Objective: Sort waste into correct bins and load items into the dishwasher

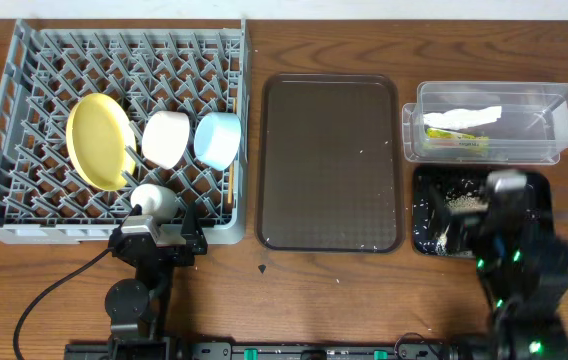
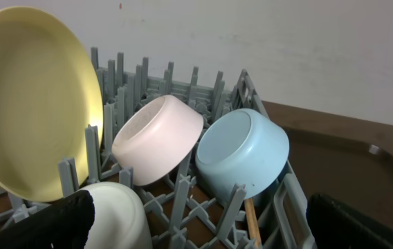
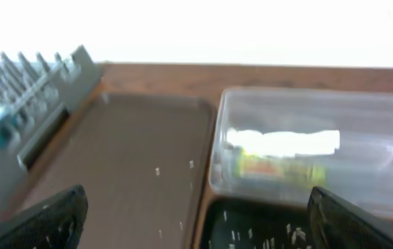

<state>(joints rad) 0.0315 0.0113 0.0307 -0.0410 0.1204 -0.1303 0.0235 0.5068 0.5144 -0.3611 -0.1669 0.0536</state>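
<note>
In the grey dish rack (image 1: 24, 150) stand a yellow plate (image 1: 99, 140), a white bowl (image 1: 167, 138), a light blue bowl (image 1: 217, 137) and a small white cup (image 1: 154, 200). A wooden chopstick (image 2: 252, 225) lies along the rack's right side. My left gripper (image 1: 161, 222) hovers open at the rack's front edge, just in front of the cup (image 2: 117, 218). The clear tub (image 1: 554, 125) holds a white paper strip (image 1: 464, 117) and a wrapper packet (image 3: 279, 166). Crumbs (image 1: 459, 200) lie in the black tray (image 1: 426, 225). Over that tray my right gripper (image 1: 504, 195) is open and empty.
A dark brown serving tray (image 1: 329, 165) lies between the rack and the two bins, with a few crumbs on it. Bare wooden table (image 1: 264, 300) shows in front of the tray. Both arm bases stand at the near edge.
</note>
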